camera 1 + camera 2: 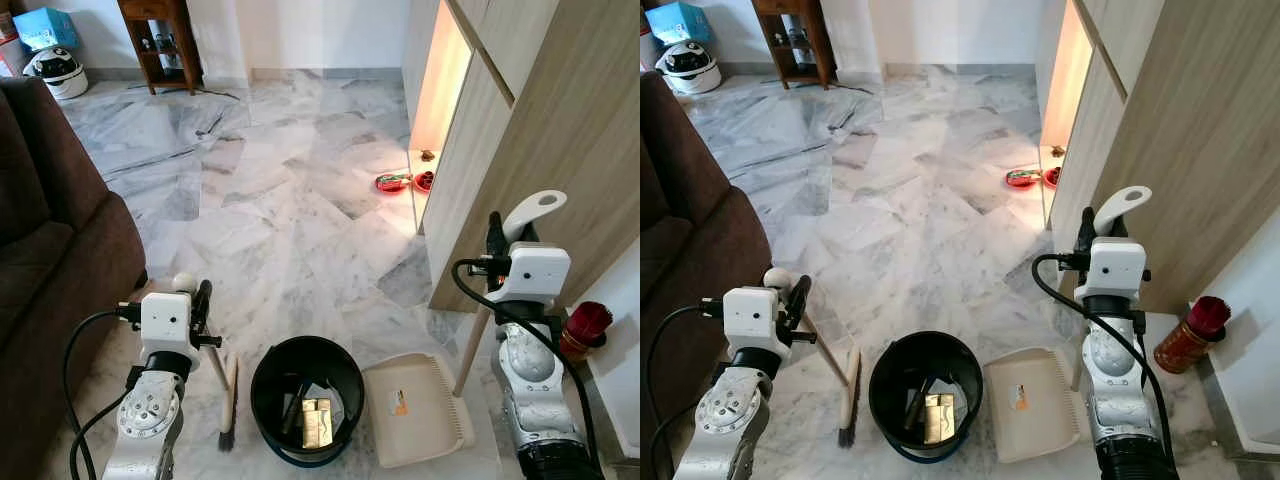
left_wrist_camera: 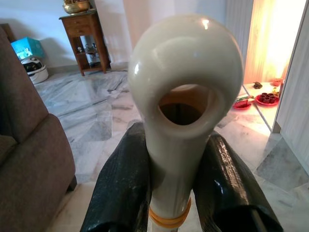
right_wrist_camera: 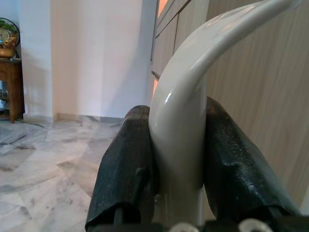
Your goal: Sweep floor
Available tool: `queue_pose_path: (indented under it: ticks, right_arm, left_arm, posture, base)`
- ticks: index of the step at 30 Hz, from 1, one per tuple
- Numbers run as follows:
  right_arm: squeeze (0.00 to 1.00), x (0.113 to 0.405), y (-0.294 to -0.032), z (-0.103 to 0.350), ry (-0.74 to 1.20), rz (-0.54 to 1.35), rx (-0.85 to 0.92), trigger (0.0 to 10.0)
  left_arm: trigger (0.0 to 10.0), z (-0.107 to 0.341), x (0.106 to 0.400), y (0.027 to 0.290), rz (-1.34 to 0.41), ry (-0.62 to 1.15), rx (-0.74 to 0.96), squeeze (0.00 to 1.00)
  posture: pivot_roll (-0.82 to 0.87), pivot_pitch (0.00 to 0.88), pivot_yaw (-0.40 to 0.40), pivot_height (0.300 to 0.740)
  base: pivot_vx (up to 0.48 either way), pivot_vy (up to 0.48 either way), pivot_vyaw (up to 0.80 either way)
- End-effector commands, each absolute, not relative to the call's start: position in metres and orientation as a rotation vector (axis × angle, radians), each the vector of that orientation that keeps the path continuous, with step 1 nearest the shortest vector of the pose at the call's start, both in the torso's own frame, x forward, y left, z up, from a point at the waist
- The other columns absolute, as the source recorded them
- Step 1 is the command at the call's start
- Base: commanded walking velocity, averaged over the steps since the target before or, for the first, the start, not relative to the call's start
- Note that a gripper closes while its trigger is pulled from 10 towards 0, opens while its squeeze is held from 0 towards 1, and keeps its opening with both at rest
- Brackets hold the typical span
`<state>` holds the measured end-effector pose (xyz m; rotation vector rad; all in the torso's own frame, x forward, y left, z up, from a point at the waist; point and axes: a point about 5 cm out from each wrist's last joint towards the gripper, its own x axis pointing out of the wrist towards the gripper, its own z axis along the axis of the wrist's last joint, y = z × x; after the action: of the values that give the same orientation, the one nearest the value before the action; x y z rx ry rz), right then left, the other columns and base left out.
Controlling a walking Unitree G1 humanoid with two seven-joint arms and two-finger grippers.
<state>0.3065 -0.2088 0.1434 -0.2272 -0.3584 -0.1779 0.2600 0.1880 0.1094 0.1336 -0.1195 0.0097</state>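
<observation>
My left gripper [image 1: 203, 300] is shut on the cream handle of the broom [image 2: 183, 111]; its brush head [image 1: 229, 400] rests on the marble floor left of the bin. My right gripper [image 1: 495, 238] is shut on the looped cream handle of the dustpan [image 3: 183, 116]. The dustpan's beige pan [image 1: 415, 408] lies flat on the floor right of the bin, with a small orange scrap on it. Between them stands a black bin [image 1: 306, 397] holding gold and dark bits of litter.
A brown sofa [image 1: 50, 250] fills the left side. A wooden cabinet wall [image 1: 530, 130] runs along the right, with a lit alcove and red dishes [image 1: 404, 181] at its foot. A red-topped container [image 1: 583, 330] stands by my right arm. A wooden stand [image 1: 160, 40] is far back.
</observation>
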Motion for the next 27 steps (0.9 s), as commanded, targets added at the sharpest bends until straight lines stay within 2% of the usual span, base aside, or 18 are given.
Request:
queue_pose_path:
  ticks: [1, 11, 27]
  right_arm:
    - [0.00, 0.3096, -0.2069, 0.1539, -0.411, -0.168, -0.227, 10.0]
    - [0.00, 0.3088, -0.2066, 0.1532, -0.411, -0.166, -0.228, 10.0]
    - [0.00, 0.3101, -0.2083, 0.1540, -0.411, -0.166, -0.231, 10.0]
  left_arm:
    - [10.0, 0.1165, 0.2609, 0.1877, 0.004, -0.163, 0.142, 0.00]
    - [10.0, 0.1167, 0.2605, 0.1876, -0.004, -0.167, 0.141, 0.00]
    - [10.0, 0.1166, 0.2603, 0.1856, -0.010, -0.169, 0.141, 0.00]
  posture:
    - [0.02, 0.080, 0.038, 0.740]
    - [0.02, 0.062, 0.041, 0.740]
    - [0.02, 0.061, 0.039, 0.740]
  base:
    - [0.000, 0.000, 0.00]
    - [0.000, 0.000, 0.00]
    - [-0.272, 0.000, 0.00]
